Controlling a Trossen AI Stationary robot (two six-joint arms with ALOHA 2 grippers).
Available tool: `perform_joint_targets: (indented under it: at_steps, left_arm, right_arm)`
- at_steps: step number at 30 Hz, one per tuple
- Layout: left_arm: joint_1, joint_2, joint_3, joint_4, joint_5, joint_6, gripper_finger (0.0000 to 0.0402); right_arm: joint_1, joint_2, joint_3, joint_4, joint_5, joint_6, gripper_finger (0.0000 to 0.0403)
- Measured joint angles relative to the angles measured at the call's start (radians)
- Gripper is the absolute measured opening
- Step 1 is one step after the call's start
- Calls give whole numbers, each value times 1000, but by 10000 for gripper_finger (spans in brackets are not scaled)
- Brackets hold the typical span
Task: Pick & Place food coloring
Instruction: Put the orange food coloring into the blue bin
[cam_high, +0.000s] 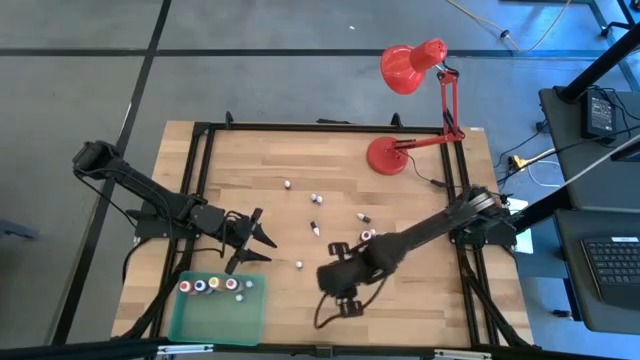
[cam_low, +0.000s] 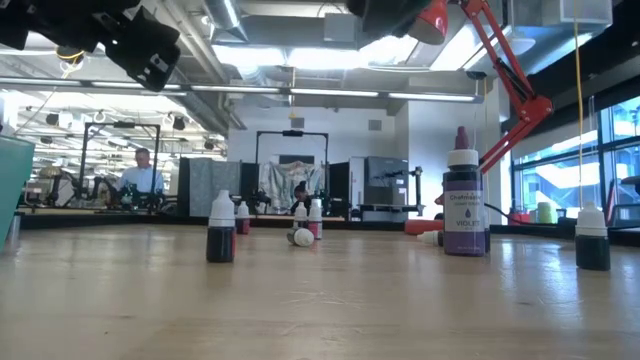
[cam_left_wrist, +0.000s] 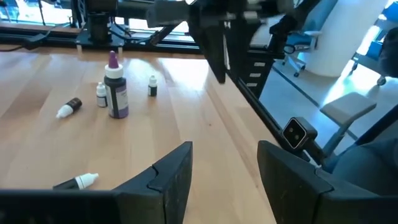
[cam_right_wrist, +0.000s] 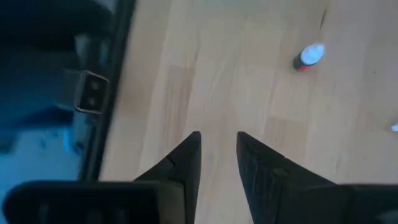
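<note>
One camera hangs over me, looking straight down on my whole bench and both my arms. Another sits at bench height, looking level across the wood into the room. My wrist cameras ride close, peering past my own fingers. The violet bottle shows in the low and left wrist views.

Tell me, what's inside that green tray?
Small food coloring bottles stand in a row along one side of the green tray. The rest of its floor looks bare; nothing covers it.
</note>
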Motion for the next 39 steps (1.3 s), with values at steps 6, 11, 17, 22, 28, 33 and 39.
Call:
perform_joint_targets:
  at_steps: [6, 11, 17, 22, 28, 33, 39]
  left_arm:
    - [-8, 0, 0, -16, 0, 5, 177]
    - [-11, 2, 0, -22, -1, 45, 175]
    - [11, 56, 95, -197, -35, 30, 177]
    - [31, 207, 307, -469, -22, 43, 176]
    - [36, 439, 588, -777, 0, 46, 176]
    - [36, 613, 758, -866, 0, 83, 177]
    - [38, 759, 841, -895, 0, 95, 176]
  right_arm:
    - [49, -317, -434, 418, 59, 39, 104]
    - [122, -548, -762, 714, 208, -6, 104]
    - [162, -734, -1023, 992, 410, -126, 103]
    - [142, -809, -1128, 1065, 418, -80, 103]
    - [134, -822, -1152, 1069, 416, -36, 103]
    - [134, -822, -1156, 1069, 412, -31, 103]
    - [135, -819, -1156, 1068, 354, -9, 103]
